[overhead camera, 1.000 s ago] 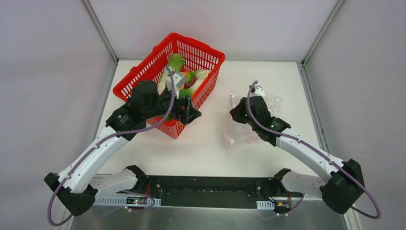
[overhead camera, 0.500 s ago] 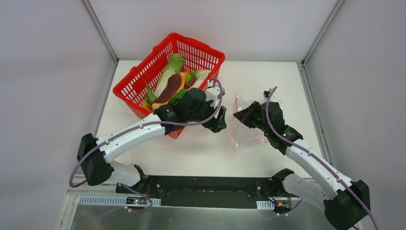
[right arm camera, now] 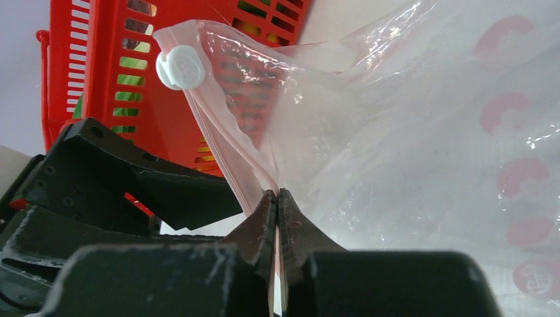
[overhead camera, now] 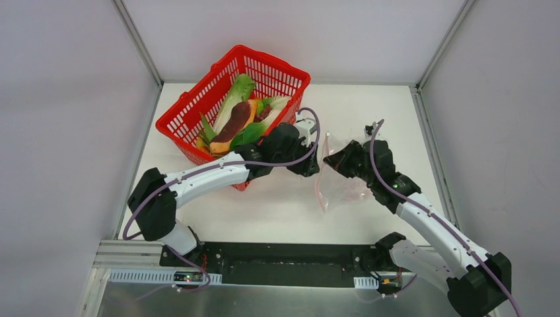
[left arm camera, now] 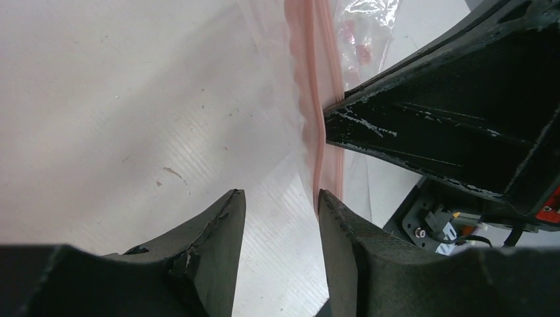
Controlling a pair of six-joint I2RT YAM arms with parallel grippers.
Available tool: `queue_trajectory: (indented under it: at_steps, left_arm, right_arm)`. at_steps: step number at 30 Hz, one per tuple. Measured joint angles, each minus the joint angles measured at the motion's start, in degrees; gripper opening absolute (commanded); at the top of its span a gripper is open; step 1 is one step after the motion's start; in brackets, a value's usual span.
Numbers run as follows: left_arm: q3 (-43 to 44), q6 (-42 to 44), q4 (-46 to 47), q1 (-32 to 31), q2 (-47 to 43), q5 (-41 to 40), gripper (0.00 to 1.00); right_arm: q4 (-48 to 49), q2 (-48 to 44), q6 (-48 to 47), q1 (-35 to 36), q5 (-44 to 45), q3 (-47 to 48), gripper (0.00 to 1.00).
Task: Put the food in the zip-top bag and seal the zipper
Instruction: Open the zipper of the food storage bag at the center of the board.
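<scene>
While the right claw [right arm camera: 277, 198] pinches the zipper [left arm camera: 314, 66], left claw [left arm camera: 279, 198] gapes nearby.

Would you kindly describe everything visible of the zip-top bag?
The zip-top bag is clear, crinkly plastic printed with pinkish-red dots, on the table right of the red basket. Its pinkish zipper strip forms the mouth edge, with a white slider at one end. The right end effector pinches the strip; the open left end effector sits beside it.
</scene>
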Motion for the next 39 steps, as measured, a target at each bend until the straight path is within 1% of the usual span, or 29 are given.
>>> queue_trajectory:
  at_steps: [4, 8, 10, 12, 13, 16, 19, 21, 27, 30, 32, 33, 35, 37, 39]
  left_arm:
    - [0.0, -0.52, 0.22, 0.0, 0.09, -0.07, 0.49]
    - [0.0, -1.05, 0.83, 0.0, 0.09, -0.07, 0.44]
    - [0.0, -1.2, 0.9, 0.0, 0.13, -0.07, 0.36]
    - [-0.17, -1.66, 1.53, 0.0, 0.2, 0.02, 0.24]
    - [-0.48, -1.99, 2.21, 0.0, 0.2, 0.15, 0.16]
    - [-0.79, -2.64, 3.15, 0.0, 0.26, 0.52, 0.01]
    - [-0.79, -2.54, 3.06, 0.0, 0.28, -0.04, 0.0]
    - [-0.79, -2.43, 2.38, 0.0, 0.28, -1.95, 0.0]
    - [-0.17, -2.38, -3.3, 0.09, 0.28, -12.33, 0.0]
    - [1.11, -2.4, -4.9, 0.13, 0.28, -14.82, 0.0]
    - [2.49, -2.4, -5.29, 0.13, 0.28, -15.28, 0.0]
    - [3.17, -2.43, -5.29, 0.13, 0.28, -15.23, 0.0]
    - [4.26, -2.45, -5.27, 0.13, 0.28, -14.64, 0.0]
    - [4.9, -2.51, -5.27, 0.13, 0.28, -13.33, 0.0]
    - [5.16, -2.69, -5.27, 0.13, 0.28, -12.39, 0.0]
  right_arm:
    - [-0.24, 0.0, -0.02, -0.39, -0.68, 0.74, 0.0]
    - [-0.24, 0.0, 0.02, -0.61, -1.11, 1.18, 0.0]
    - [-0.26, 0.0, 0.07, -0.72, -1.16, 1.2, 0.0]
    - [-0.26, 0.0, 0.17, -0.96, -1.16, 1.22, 0.0]
    - [-0.28, -0.02, 0.22, -1.11, -1.14, 1.27, 0.0]
    - [-0.72, -0.24, 0.22, -1.73, -1.22, 1.79, 0.0]
    - [-2.75, -0.26, -0.5, -2.01, -1.42, 3.89, 0.0]
    - [-6.1, -0.26, -2.69, -2.08, -1.66, 6.75, 0.0]
    - [-23.34, 1.68, -12.17, -2.16, -0.31, 20.68, 0.0]
    - [-31.65, 3.06, -15.63, -2.14, 2.69, 25.88, 0.0]
    - [-35.71, 3.28, -17.09, -2.16, 5.11, 27.02, 0.01]
    - [-37.22, 3.26, -17.55, -2.16, 5.88, 27.04, 0.03]
    - [-39.28, 3.23, -17.97, -2.16, 6.25, 27.02, 0.12]
    - [-39.17, 3.08, -17.66, -2.16, 5.7, 26.51, 0.17]
    - [-38.01, 2.8, -16.72, -2.16, 4.55, 25.51, 0.29]
